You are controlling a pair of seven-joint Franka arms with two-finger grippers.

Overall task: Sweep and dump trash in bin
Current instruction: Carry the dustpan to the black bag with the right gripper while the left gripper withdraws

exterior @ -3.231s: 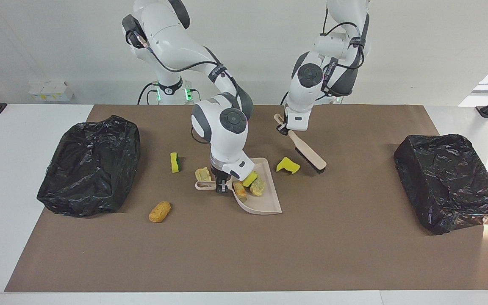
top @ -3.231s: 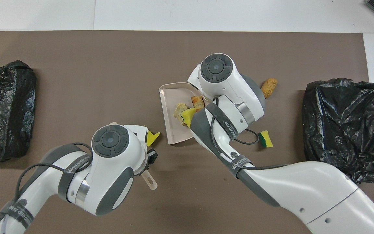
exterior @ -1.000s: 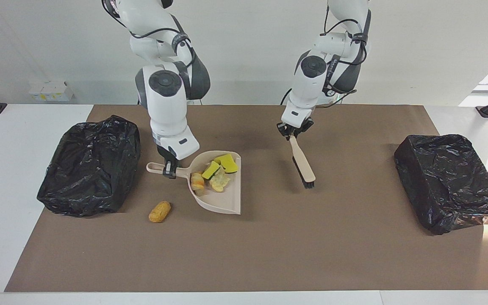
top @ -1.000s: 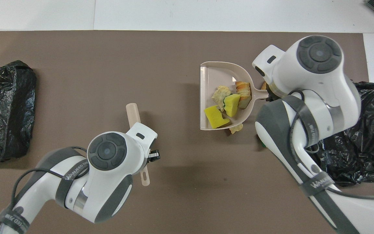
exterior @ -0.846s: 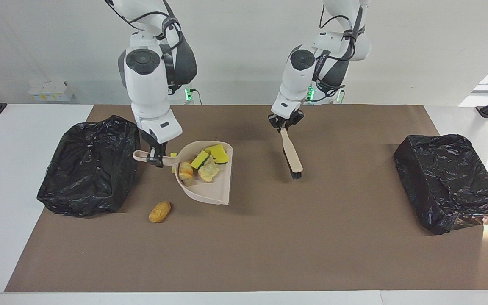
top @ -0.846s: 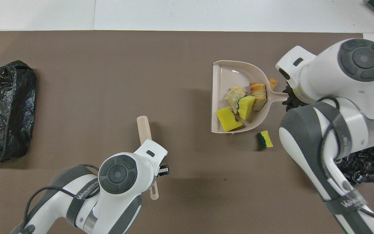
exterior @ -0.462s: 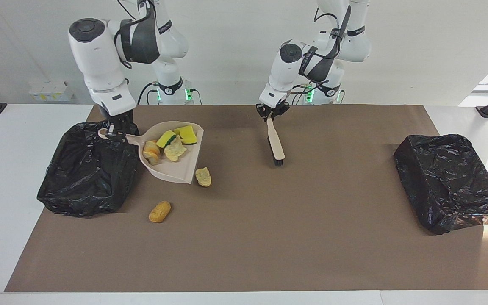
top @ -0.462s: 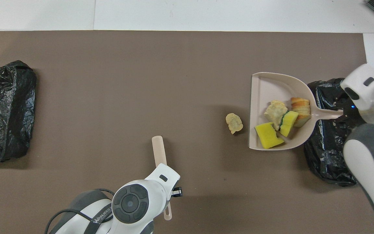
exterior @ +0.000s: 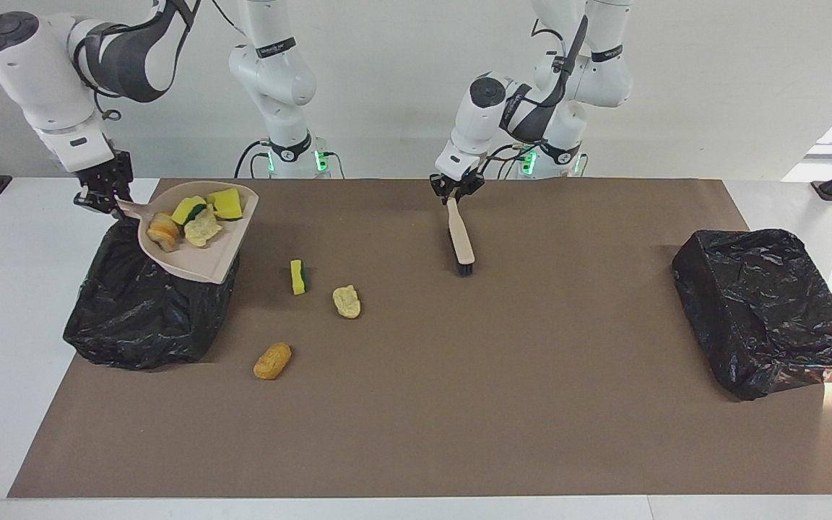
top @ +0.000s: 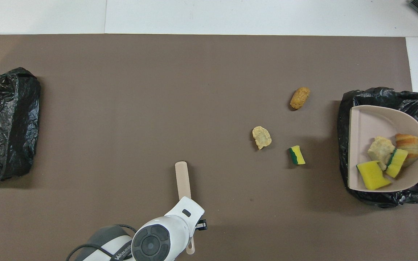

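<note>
Trash (exterior: 196,220): four light, soft scraps ride loose in the dustpan (exterior: 203,256) over the bin (exterior: 141,318), right end effector (exterior: 104,193) clamped on its handle; three lie on the desk. Left end effector (exterior: 455,186) grips the brush (exterior: 461,238).

A dustpan (exterior: 199,249) holding four scraps (exterior: 196,217) is hanging over the bin (exterior: 149,307) at the right arm's end. Three scraps (exterior: 347,302) are lying on the table (exterior: 459,404) beside that bin, with a second bin (exterior: 766,310) sitting at the table's left end.

– Right gripper (exterior: 104,193)?
– Raised high at the right arm's end, fingers clamped, arm stretched outward.
– Left gripper (exterior: 454,189)?
– Low near its base, pointing down, fingers clamped.
</note>
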